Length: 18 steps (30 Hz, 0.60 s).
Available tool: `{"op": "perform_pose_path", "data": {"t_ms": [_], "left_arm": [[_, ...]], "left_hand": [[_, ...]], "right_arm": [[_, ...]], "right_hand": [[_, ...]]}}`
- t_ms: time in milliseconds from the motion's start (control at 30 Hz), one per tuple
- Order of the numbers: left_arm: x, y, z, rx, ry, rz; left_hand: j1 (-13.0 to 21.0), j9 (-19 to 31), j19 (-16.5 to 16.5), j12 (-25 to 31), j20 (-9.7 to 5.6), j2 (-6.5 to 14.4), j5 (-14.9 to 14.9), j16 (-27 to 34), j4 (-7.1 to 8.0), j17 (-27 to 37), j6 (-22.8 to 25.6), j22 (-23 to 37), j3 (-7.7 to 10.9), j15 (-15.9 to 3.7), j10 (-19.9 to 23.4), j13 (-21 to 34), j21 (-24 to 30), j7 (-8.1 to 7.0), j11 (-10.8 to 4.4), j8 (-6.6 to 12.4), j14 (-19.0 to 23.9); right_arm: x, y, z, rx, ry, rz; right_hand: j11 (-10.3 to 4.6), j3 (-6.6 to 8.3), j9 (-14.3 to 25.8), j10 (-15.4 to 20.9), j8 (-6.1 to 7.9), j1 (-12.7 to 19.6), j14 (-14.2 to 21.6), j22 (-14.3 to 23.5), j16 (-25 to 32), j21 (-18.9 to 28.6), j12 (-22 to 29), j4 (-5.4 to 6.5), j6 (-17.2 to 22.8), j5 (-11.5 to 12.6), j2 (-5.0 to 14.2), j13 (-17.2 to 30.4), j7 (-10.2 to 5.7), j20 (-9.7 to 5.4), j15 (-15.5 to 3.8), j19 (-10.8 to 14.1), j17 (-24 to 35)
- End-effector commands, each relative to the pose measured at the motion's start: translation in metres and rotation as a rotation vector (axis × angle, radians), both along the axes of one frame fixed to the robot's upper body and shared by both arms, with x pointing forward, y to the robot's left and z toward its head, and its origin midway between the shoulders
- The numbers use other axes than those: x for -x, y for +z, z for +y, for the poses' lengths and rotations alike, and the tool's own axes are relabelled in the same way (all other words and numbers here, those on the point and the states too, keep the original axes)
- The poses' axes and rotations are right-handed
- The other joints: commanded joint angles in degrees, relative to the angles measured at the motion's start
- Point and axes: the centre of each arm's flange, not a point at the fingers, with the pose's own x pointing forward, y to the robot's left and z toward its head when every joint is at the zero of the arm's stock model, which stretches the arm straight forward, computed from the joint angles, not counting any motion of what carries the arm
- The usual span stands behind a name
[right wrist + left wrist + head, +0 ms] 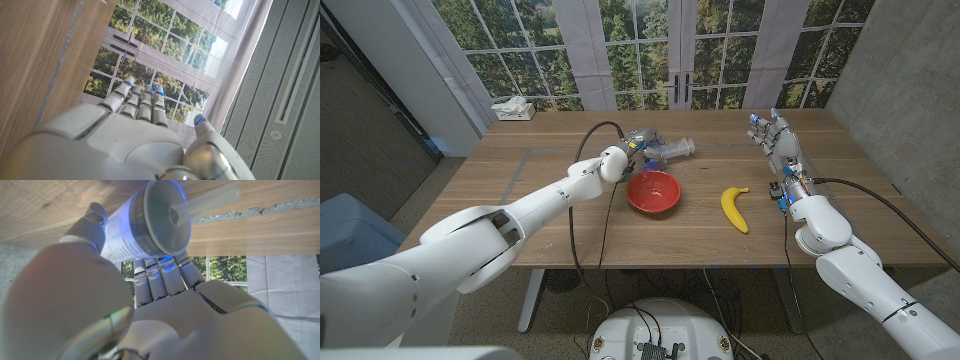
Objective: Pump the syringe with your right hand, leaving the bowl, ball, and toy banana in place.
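A clear syringe (668, 151) with a wide barrel is lifted over the table behind the red bowl (652, 191). My left hand (632, 148) grips its barrel. In the left wrist view the barrel (145, 225) sits in the fingers of my left hand (150, 305), and the nozzle sticks out past them. A yellow toy banana (735, 208) lies to the right of the bowl. My right hand (775, 140) is held up at the far right of the table, fingers apart and holding nothing, well apart from the syringe. The right wrist view shows my right hand (135, 135) from behind, fingers extended.
The wooden table (840, 225) has a taped rectangle marked on it. A white tissue box (513, 108) stands at the far left corner. A blue seat (350, 235) is left of the table. Windows stand behind.
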Motion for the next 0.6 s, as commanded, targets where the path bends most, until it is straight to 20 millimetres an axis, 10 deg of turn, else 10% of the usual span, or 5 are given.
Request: {"op": "perform_pose_path", "data": {"t_ms": [33, 600], "left_arm": [[-0.0072, 0.0005, -0.0053, -0.028, 0.038, 0.073], [-0.0011, 0.0037, -0.0058, -0.003, 0.101, 0.023]], "left_hand": [[10.2, 0.2, -0.8, -0.4, -5.87, 11.0, 0.5, -0.5, 0.12, 0.2, 3.5, -0.1, 0.95, -8.77, 3.8, 0.4, -0.2, -3.70, -6.34, 0.19, 4.7], [-2.6, -1.2, -11.3, -1.4, -2.16, 9.5, 0.6, -3.1, 1.87, 0.2, -8.6, -0.5, 0.15, -7.53, -8.9, 0.2, -7.4, -4.33, -4.40, -0.13, -11.3]], "right_arm": [[-0.0002, 0.0001, -0.0013, 0.000, -0.002, 0.001], [-0.0022, 0.0020, -0.0019, -0.008, 0.005, -0.005]], "right_hand": [[0.25, 0.07, 0.2, 0.0, 0.09, 0.2, 0.1, 0.2, -0.2, 0.0, 0.3, -0.23, 0.2, -0.2, 2.68, 0.1, 0.44, 0.42, 0.24, 0.3, 0.3], [0.37, -0.04, 0.2, 0.2, 0.14, 0.1, 0.2, 0.2, -0.2, -0.2, 0.4, -0.29, 0.4, -0.2, 2.71, 0.2, 0.68, 0.45, 0.43, 0.4, 0.4]]}}
